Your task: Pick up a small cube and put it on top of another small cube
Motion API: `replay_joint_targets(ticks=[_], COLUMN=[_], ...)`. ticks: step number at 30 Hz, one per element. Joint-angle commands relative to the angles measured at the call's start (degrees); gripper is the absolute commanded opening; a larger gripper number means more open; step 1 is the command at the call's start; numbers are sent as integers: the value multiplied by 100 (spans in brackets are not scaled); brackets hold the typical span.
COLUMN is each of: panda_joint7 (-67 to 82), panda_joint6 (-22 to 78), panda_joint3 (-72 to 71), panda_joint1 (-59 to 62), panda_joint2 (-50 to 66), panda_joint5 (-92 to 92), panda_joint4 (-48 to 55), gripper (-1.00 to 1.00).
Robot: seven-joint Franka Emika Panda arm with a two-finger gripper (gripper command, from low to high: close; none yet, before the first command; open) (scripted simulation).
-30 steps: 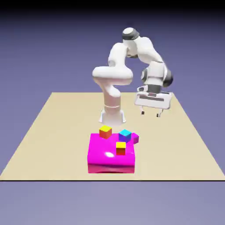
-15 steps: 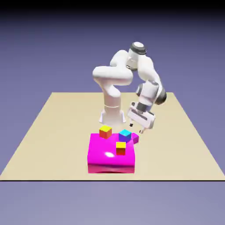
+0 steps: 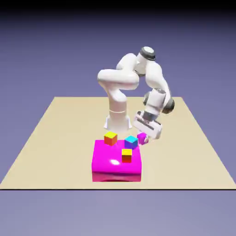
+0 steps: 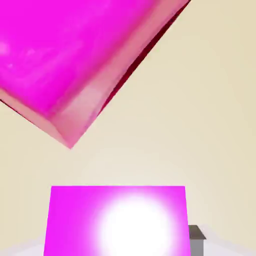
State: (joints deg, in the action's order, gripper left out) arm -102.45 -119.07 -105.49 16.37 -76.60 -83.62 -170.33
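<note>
Grey fingertip: you see only one finger (image 4: 196, 233) in the hand view, at the bottom edge, touching the side of the small cube (image 4: 117, 220); the other is hidden behind the cube.
Grip: your gripper (image 3: 144, 137) has its jaws drawn in and pinching the small cube, which sits large and glossy between them in the hand view.
Cube position: in the exterior view you find the small cube (image 3: 142, 138) under the hand, just off the far corner of the magenta slab (image 3: 110, 161) on the exterior view's right, beside the cyan-topped cube (image 3: 131, 141).
Lift: you cannot tell from these views whether the cube rests on the table (image 3: 60, 133) or has cleared it.
Slab: in the hand view its corner (image 4: 65, 65) fills the upper left, apart from the held cube, with bare table between.
Other cubes: two yellow-topped cubes (image 3: 110, 138) (image 3: 126, 155) also stand on the slab.
Done: judging by the pinch, you have the grasp.
Left: you must raise the cube, carry it over another small cube, lower it square and release it.
</note>
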Motion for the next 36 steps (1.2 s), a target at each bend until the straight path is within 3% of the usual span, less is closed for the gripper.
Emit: replay_joint_targets(ticks=[1, 27, 32, 33, 36], panda_joint7=[-255, -6323, -6339, -6339, -6333], panda_joint6=[45, 1005, -165, -165, 333], panda_joint3=[155, 3924, 3006, 3006, 3396], panda_joint1=[195, 4923, 5423, 5423, 5211], panda_joint2=[135, 3412, 3821, 3821, 3647], panda_joint5=[250, 6075, 5743, 5743, 5884], panda_joint4=[87, 2192, 1575, 1575, 1837], gripper=[-100, -100, -100, 100, 100])
